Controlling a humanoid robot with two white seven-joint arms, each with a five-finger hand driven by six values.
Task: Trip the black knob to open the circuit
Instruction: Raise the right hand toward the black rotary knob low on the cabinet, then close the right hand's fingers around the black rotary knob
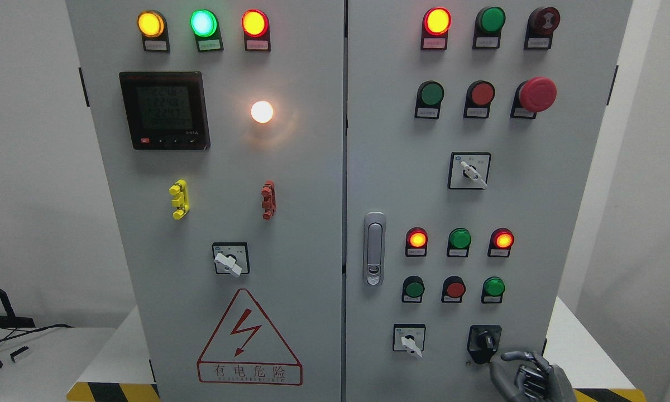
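The black knob (484, 341) is a rotary switch on a black plate at the lower right of the grey cabinet's right door (536, 184). My right hand (527, 375) comes up from the bottom edge just right of and below the knob. Its grey fingers are loosely curled and hold nothing. The index fingertip (507, 355) is a little to the right of the knob plate, not touching it. My left arm does not show.
Near the knob are a white selector switch (410, 340), a row of green and red push buttons (455, 289), and lit indicator lamps (417, 239). A door latch (374, 248) stands at the door's left edge. A striped table edge (111, 391) runs below.
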